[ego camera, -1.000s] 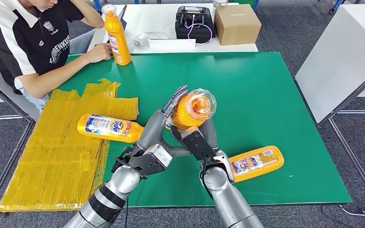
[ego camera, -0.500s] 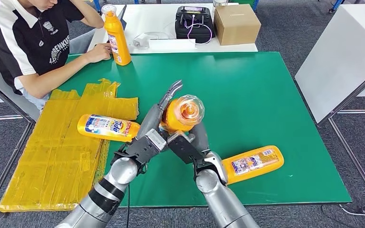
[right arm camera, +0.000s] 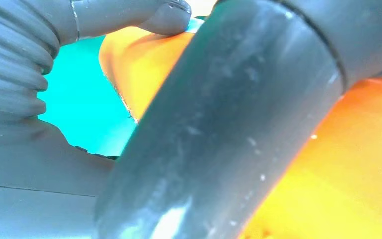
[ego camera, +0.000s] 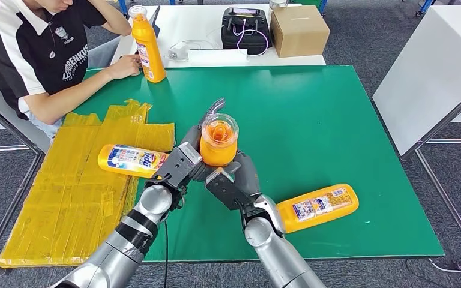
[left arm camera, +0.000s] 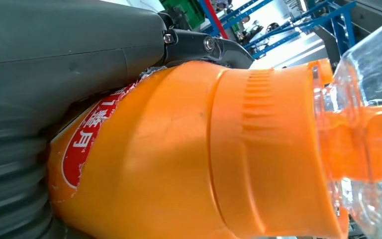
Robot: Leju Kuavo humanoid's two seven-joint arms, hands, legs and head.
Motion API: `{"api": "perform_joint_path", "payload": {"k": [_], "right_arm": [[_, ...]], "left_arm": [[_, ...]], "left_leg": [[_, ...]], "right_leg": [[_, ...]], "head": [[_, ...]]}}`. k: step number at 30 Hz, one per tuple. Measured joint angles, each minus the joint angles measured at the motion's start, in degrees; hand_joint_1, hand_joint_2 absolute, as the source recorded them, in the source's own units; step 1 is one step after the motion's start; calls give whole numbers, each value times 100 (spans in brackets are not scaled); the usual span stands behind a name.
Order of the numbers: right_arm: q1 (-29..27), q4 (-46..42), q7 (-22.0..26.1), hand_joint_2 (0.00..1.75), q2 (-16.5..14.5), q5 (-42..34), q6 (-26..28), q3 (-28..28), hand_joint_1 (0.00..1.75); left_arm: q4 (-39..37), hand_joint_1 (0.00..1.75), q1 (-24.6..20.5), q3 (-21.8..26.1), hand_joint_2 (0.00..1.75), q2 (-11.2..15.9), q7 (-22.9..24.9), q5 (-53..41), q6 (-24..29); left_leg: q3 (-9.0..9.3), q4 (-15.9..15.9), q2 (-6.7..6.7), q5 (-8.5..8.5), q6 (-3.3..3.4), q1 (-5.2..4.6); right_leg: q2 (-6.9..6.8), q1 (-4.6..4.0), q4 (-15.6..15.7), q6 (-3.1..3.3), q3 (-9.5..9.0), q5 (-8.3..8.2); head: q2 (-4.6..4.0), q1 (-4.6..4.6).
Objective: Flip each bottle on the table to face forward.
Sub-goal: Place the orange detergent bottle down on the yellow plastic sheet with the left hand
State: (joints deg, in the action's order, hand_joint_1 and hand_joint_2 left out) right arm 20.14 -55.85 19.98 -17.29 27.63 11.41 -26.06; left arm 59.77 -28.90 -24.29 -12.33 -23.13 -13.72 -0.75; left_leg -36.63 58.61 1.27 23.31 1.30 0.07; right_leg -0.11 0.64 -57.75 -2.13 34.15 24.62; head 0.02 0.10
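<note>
Over the last second the held bottle has stayed cap-toward-camera at frame centre, so this flip looks unfinished. Both grip it: the left robot hand presses its left side, the right robot hand wraps it from below, above the green tabletop.

- Two silver arms, cylindrical and glossy, black banding along the left arm.
- Left hand – dark grey plates, thin dark fingers.
- Right hand – dark grey shell, bright metal at the wrist.
- Ribbed grey cover, thick grey thumb.
- Small silver screws on black links.
</note>
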Motion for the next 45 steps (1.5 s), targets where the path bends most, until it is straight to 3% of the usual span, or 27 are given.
{"api": "perform_joint_path", "payload": {"k": [45], "right_arm": [[57,221,89,175,-2,-88,69,-89,175]], "left_arm": [[-106,175,69,273,175,-87,-102,164,66]], "left_leg": [[-1,0,0,0,0,0]], "right_leg": [[0,0,0,0,1,0]], "head": [[0,0]]}}
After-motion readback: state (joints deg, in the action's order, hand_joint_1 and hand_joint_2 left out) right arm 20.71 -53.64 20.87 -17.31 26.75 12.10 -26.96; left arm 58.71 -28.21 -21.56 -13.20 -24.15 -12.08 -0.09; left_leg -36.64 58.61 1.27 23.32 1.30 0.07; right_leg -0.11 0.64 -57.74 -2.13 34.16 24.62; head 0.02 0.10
